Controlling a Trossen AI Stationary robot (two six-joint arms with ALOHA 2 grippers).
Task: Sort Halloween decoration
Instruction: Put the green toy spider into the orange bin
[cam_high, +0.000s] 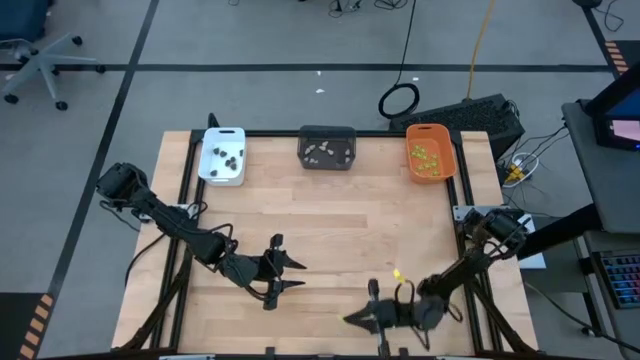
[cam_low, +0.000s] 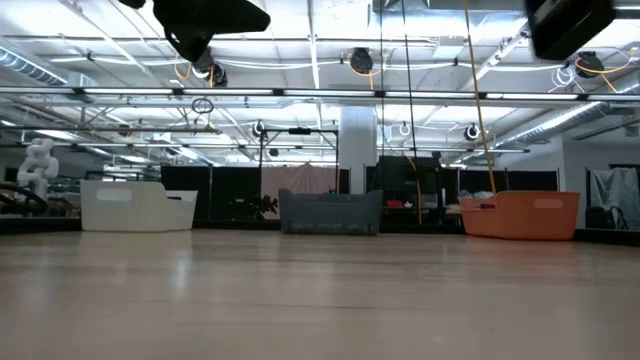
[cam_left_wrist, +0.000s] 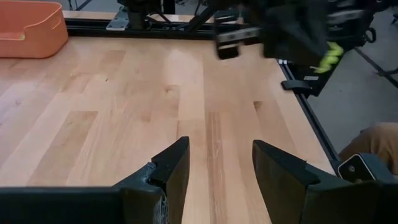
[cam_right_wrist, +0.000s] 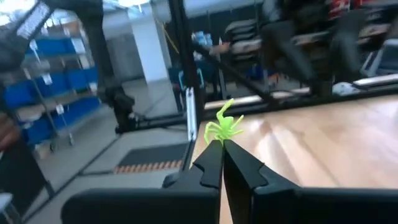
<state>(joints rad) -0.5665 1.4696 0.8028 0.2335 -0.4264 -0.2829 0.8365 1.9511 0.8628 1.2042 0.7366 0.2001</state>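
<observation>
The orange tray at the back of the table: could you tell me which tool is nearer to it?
Right. The right tool, shut on a lime green spider, sits at the front edge, below the orange tray. The open left tool lies farther left.

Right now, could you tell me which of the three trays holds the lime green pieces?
The orange tray at the back right; the white tray holds dark pieces, the dark grey tray pale ones.

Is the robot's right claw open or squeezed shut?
Shut. In the right wrist view the right gripper has its two dark fingers pressed together, pinching a lime green spider by a leg at their tips.
</observation>
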